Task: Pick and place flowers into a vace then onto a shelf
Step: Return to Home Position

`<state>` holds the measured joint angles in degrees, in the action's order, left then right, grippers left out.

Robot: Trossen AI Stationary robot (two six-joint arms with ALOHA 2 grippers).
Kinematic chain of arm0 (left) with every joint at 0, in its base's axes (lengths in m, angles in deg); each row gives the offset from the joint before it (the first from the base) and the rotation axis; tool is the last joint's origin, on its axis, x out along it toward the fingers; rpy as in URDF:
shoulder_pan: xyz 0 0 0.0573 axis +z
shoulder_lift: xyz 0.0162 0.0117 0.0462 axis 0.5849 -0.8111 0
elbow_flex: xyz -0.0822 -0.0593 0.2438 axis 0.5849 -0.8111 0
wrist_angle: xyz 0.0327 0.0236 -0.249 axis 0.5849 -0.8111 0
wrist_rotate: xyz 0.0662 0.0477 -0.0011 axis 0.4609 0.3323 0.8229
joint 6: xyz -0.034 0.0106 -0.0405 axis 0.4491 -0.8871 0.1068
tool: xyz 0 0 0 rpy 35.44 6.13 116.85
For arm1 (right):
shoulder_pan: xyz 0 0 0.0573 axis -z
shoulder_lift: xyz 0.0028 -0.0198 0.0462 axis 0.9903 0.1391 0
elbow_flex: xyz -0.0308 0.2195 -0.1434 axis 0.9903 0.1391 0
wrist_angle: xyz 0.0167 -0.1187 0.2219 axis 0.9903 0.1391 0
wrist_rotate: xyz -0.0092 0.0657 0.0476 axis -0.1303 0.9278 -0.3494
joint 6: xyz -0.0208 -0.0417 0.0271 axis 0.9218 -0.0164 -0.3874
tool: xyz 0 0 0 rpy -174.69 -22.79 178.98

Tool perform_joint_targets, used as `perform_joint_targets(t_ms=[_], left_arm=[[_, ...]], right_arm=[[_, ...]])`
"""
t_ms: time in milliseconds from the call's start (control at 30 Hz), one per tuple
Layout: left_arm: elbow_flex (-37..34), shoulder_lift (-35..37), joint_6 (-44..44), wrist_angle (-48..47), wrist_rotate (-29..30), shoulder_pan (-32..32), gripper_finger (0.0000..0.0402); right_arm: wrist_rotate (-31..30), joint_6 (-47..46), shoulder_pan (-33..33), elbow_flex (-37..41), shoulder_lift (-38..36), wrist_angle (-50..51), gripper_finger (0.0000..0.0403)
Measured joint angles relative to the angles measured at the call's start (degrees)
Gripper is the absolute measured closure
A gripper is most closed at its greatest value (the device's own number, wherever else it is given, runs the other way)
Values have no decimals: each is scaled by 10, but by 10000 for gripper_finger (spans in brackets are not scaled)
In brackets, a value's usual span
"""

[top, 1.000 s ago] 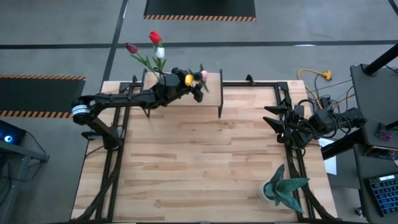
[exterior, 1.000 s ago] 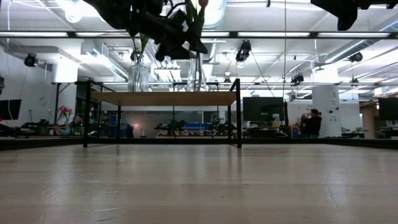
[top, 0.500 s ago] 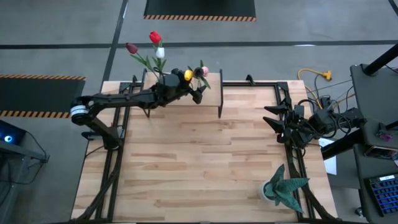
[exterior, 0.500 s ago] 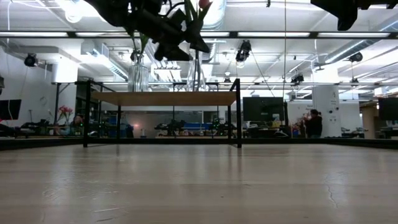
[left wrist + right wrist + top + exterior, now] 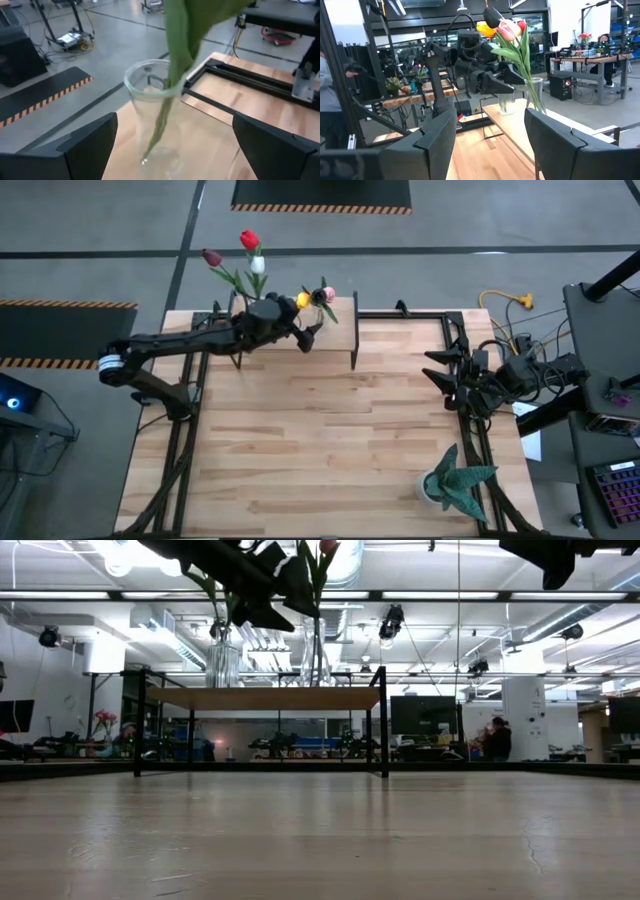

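Note:
Two clear glass vases stand on the shelf [image 5: 337, 346] at the table's far edge. The right-hand vase [image 5: 152, 125] holds yellow, pink and dark tulips [image 5: 318, 298]. The left-hand vase [image 5: 222, 660] holds red, maroon and white tulips [image 5: 245, 260]. My left gripper [image 5: 308, 337] hovers open above the shelf, just left of the right-hand vase. In the left wrist view its fingers [image 5: 90, 145] stand wide apart on either side of that vase, with clear gaps. My right gripper [image 5: 440, 375] waits open at the table's right edge.
A spiky green plant in a white pot [image 5: 455, 480] stands at the table's near right corner. The shelf's black legs [image 5: 384, 720] rise from the far part of the table. Bare wooden tabletop [image 5: 320, 440] lies between the shelf and the near edge.
My left gripper has drawn back from the right-hand vase toward the table's left edge. The vase stays upright on the shelf.

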<state>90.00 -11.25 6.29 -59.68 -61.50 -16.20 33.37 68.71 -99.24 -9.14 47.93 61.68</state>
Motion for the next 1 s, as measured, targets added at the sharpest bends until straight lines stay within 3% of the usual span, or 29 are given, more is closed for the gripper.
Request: perform_joint_targets(t_ms=[367, 533, 700, 900, 1000], left_arm=[[0, 7, 18, -25, -2, -29, 25], [0, 12, 51, -33, -50, -66, 49], [0, 13, 26, -30, -70, -110, 140], [-5, 36, 26, -19, -220, -117, 314], [-26, 75, 19, -18, -234, -117, 386]], right_arm=[[0, -6, 0, 0, 0, 2, 179], [0, -13, 0, 0, 0, 2, 179], [0, -16, 0, 0, 0, 2, 179], [10, -16, 0, 0, 0, 2, 179], [9, -15, 0, 0, 0, 2, 179]])
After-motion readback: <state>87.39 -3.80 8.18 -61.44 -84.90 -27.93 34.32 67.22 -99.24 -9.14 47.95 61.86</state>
